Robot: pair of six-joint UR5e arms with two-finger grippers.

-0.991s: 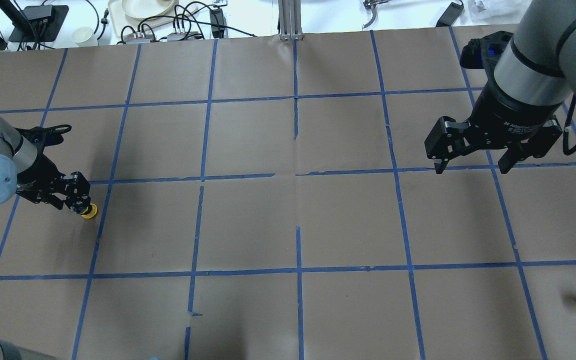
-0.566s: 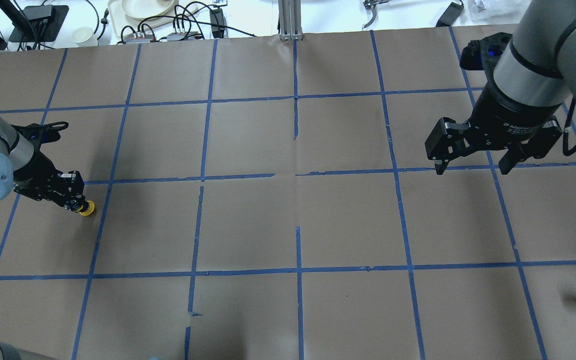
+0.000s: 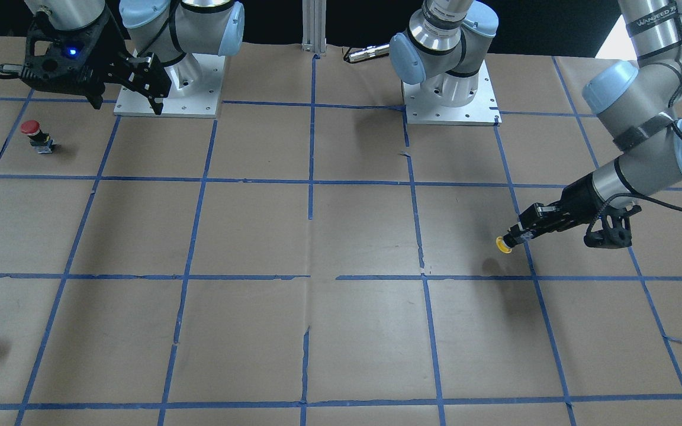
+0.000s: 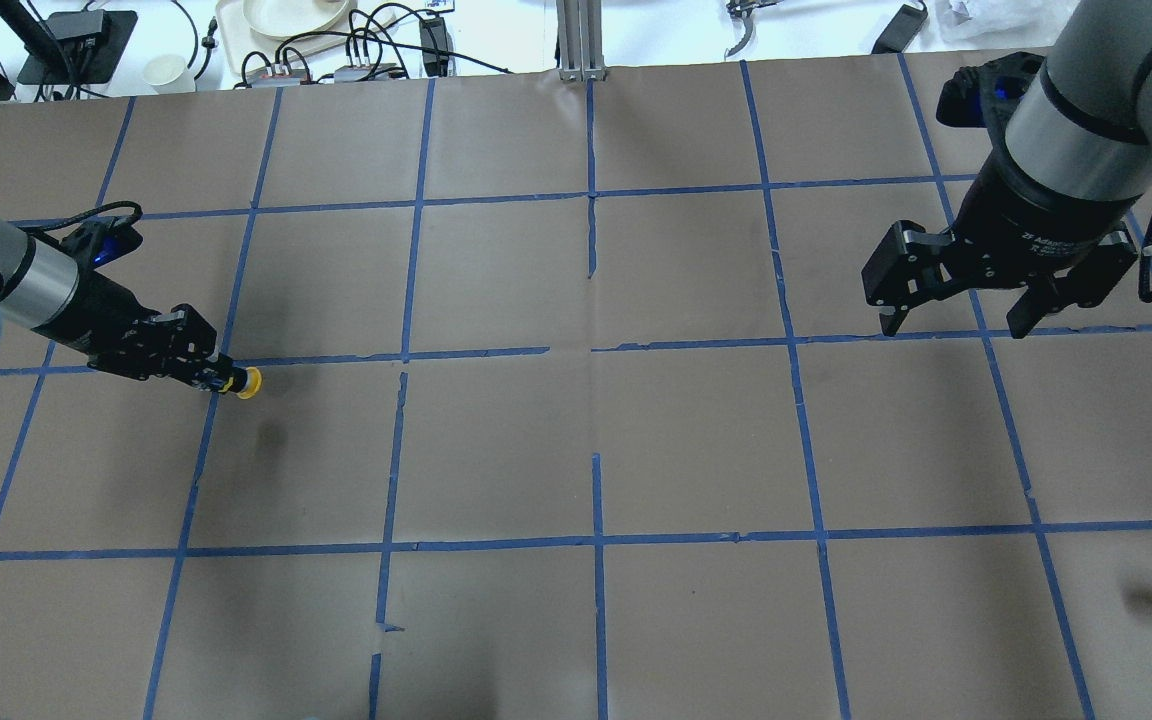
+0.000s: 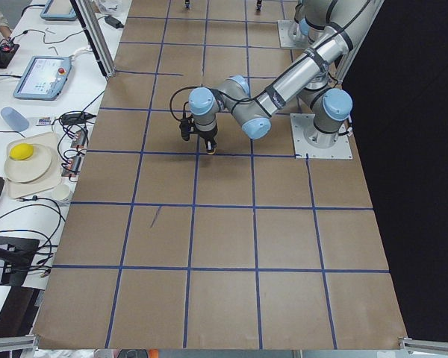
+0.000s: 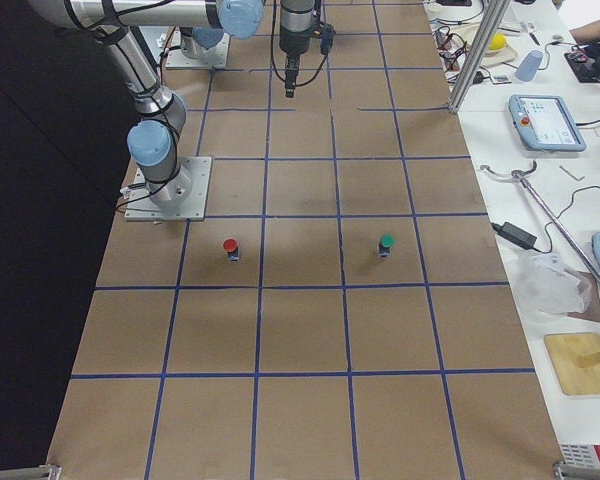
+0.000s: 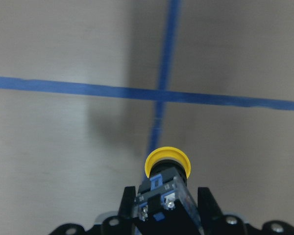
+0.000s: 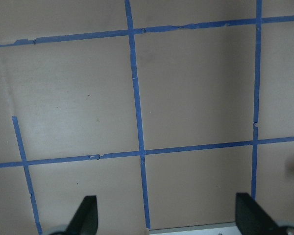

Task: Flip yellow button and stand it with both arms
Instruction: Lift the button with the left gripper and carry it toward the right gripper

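Left wrist-mounted: left end effector (image 7: 166,197) pinches yellow button (image 7: 167,164) by its black body; likely light, rigid, cap slick. Right end effector (image 4: 954,325) spread, well apart from the yellow button.

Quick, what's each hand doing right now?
Left hand: closed on the yellow button, held above the table.
Right hand: open, holding nothing.

yellow button (image 4: 249,382): yellow cap, black body; table (image 4: 496,450): brown, blue tape grid; red button (image 3: 31,126): red cap.
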